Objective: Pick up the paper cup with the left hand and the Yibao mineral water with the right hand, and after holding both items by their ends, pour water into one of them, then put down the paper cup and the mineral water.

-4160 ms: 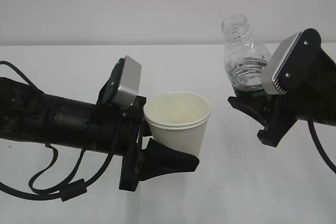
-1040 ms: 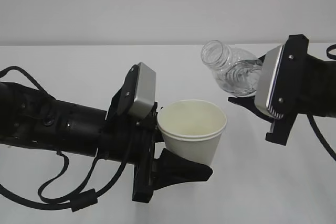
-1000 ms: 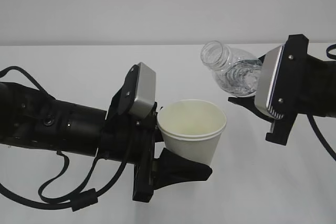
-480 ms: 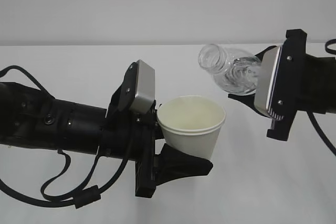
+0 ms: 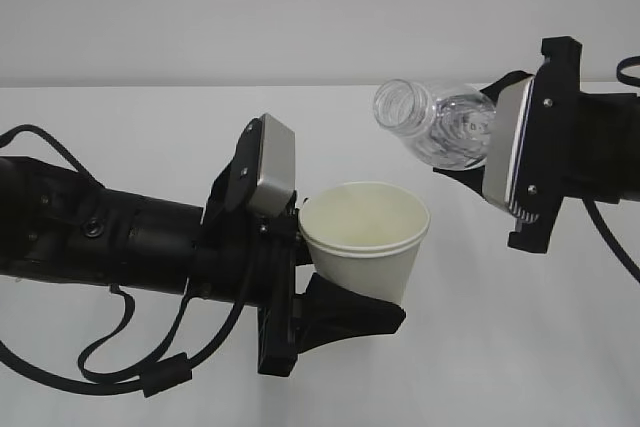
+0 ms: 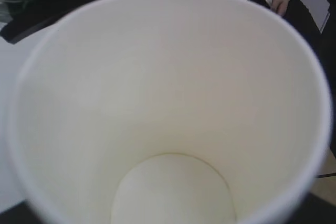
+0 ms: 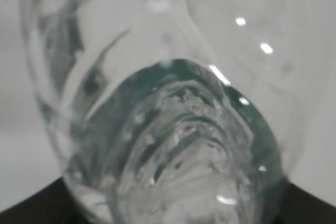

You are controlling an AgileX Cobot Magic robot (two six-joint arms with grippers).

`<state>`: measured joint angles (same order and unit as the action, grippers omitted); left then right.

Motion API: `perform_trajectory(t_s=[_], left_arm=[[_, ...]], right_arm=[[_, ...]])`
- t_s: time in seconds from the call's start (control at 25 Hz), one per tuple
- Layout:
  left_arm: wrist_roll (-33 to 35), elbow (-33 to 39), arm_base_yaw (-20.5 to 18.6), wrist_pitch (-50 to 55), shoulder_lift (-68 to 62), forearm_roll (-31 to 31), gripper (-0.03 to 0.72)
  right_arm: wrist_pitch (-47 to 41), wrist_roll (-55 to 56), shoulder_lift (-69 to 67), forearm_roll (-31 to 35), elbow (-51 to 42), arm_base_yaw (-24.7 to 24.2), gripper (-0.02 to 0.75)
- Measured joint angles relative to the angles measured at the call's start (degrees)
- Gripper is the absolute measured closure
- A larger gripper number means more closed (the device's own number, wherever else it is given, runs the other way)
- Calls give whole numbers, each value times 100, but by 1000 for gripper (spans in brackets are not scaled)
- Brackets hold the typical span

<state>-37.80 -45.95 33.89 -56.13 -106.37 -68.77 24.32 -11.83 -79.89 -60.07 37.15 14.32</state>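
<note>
Clearly both pickups are done: the left hand [image 5: 335, 312] has its end effector clamped around the lower part of the paper cup [image 5: 365, 237], holding it upright and clear of the white table [image 5: 120, 127], while the right hand [image 5: 470, 162] grips the Yibao mineral water [image 5: 435, 127] by its base end, its end effector closed around the bottle. The bottle is tilted well over, its open neck pointing left and sitting above and just to the right of the cup's rim. Pouring looks under way or about to start, though no stream shows between the two. The left wrist view looks straight into the cup and shows its bottom pale and apparently dry. Left to do, I judge: finish the pour, right the bottle, then set both down on the table.
</note>
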Motion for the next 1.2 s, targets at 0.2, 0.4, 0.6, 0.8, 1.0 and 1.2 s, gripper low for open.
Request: perform_trajectory(t_s=[0.2,0.4,0.6,0.8,1.0,1.2], left_arm=[[0,0,0,-2,0,0,237],[0,0,0,-2,0,0,237],[0,0,0,-2,0,-143,237],[10,0,0,-2,0,-166,237],[10,0,0,-12,0,-213,237],[10,0,0,-59,0,-224,237]], right_arm=[[0,-234,0,-4,0,0,303],[0,-407,0,-4,0,0,303],[0,-628,0,-4,0,0,303],[0,-801,0,-4,0,0,303],[0,-939,0,-13,0,0,303],[-11,-1070,0,-13,0,0,303]])
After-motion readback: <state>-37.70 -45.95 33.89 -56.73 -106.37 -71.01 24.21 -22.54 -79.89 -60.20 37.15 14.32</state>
